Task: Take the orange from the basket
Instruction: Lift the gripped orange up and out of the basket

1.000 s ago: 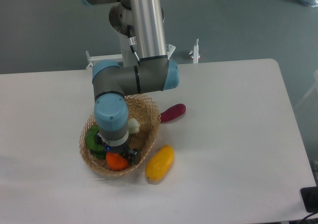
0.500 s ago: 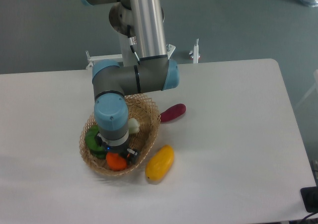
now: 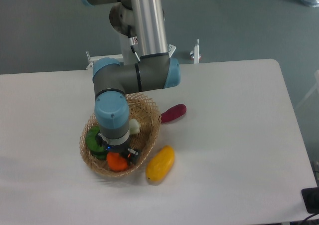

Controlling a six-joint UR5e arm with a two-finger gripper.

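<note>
The orange (image 3: 117, 161) sits low in the front part of the woven tan basket (image 3: 149, 116), near its front rim. My gripper (image 3: 118, 158) points straight down over it, with a dark finger (image 3: 133, 156) showing at the fruit's right side. The other finger shows at the left of the blue wrist. The jaws look closed against the orange. The wrist covers the middle of the basket.
Also in the basket are a green fruit (image 3: 91, 139) at the left and a pale round item (image 3: 133, 126) behind the wrist. A yellow mango-shaped fruit (image 3: 160, 163) lies on the table just right of the basket. A dark red oblong item (image 3: 173, 113) lies behind it.
The arm has hardly moved, and the orange stays between the fingers. The basket and the other fruit have not moved.
</note>
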